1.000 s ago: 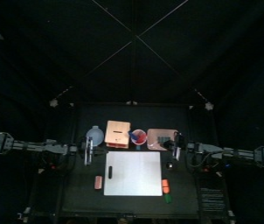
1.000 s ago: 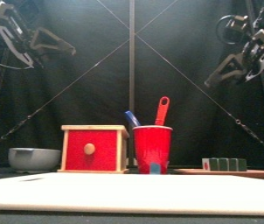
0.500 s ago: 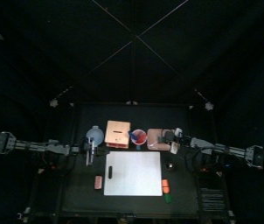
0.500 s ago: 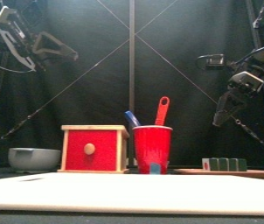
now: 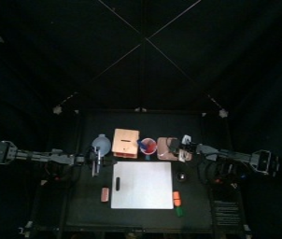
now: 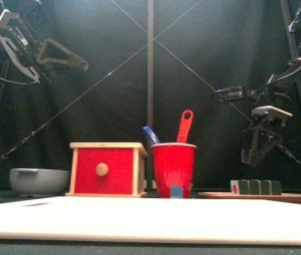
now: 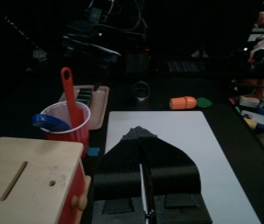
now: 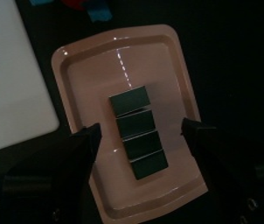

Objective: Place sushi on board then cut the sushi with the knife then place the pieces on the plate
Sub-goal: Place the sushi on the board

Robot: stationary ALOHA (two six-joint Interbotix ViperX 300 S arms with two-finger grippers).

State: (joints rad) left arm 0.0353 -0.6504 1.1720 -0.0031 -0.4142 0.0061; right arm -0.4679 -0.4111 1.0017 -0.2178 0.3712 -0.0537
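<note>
1. Far left, the left gripper (image 7: 141,136) hangs high over the table's left side. Its jaws are clenched together on nothing, and this arm is resting, out of the play.
2. Below it sits the blue-grey bowl (image 6: 39,180), with the wooden box (image 6: 108,169) and its red drawer front just beside. Neither looks needed for this step.
3. In the centre, the red cup (image 6: 174,167) stands behind the white cutting board (image 5: 145,184). The blue knife (image 6: 150,135) and the red knife (image 6: 184,124) stick up out of it. The board is bare, so by my reading the very first step is the one in hand: getting the sushi onto it.
4. Right of the cup lies the pink tray (image 8: 111,61). The sushi roll (image 8: 138,133) lies on it, four dark green blocks in a row along the tray's length.
5. And here's the action: the right gripper (image 6: 256,149) is poised over that roll, jaws spread wide. One jaw stands to each side of the row and nothing is gripped. The front view shows it clearly above the roll, not touching.
6. To do this well, I'd say:
   - Descend straight, keeping the row centred between the jaws.
   - Go low before squeezing, since a pinch on one block may lift that block alone.
   - Close gently and lift level.
   - Carry the roll across to the middle of the board, staying clear of the cup and the knives.
</note>
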